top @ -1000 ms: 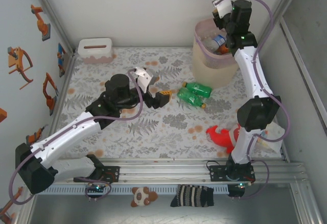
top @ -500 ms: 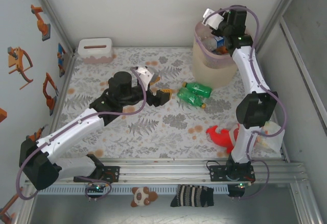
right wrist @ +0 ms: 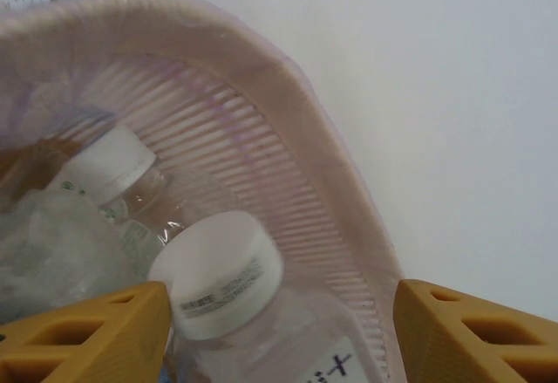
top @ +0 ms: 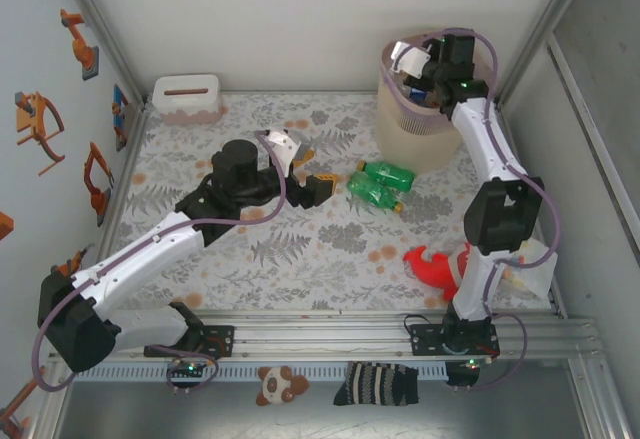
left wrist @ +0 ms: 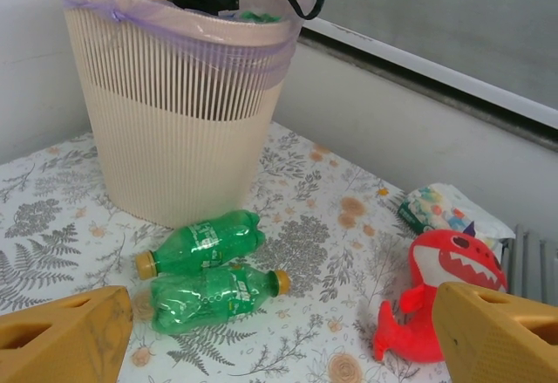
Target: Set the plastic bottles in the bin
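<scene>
My right gripper (right wrist: 279, 313), fingers apart, flanks a white-capped clear bottle (right wrist: 218, 278), label illegible, in the ribbed bin (right wrist: 288, 165); left gripper (left wrist: 279, 313) splayed before green bottles (left wrist: 205, 243).

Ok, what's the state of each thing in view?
Bin: upright, lined, bottles inside.
Green bottles: two, capped, lying side by side beside the bin.
Left gripper: open, empty.
Right gripper: open, over the bin.
Clear bottle: capped, inside the bin's rim, between the open jaws.
Shark: lying on the table.
</scene>
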